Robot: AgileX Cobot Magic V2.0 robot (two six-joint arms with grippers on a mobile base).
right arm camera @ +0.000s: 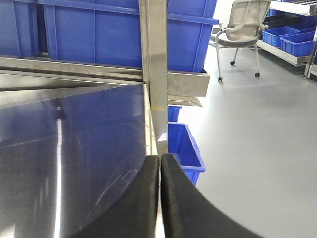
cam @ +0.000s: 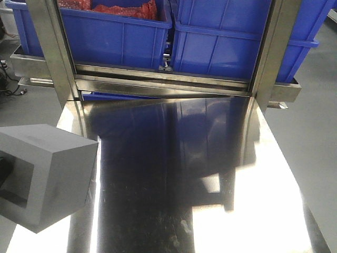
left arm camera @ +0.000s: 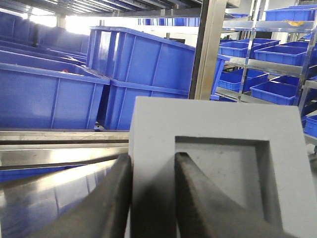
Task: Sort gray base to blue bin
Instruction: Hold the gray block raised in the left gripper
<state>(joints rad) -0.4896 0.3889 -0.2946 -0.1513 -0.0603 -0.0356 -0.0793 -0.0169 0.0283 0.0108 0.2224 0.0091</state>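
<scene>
Gray base (left arm camera: 218, 119) is clamped in the left gripper (left arm camera: 153, 158), with one finger inside its square recess and the other outside the wall. A blue bin (left arm camera: 148, 64) stands well ahead of the fingertips. The right gripper (right arm camera: 159, 159) is pressed closed and empty, at the steel table (right arm camera: 74, 148) edge.

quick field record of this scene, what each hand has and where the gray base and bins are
left hand: shut on the gray base, one finger in its recess, one outside its wall
gray base: held near the steel table left edge
right hand: shut, empty, by the table's right edge
blue bins: on the rack behind the table, base not yet inside
</scene>
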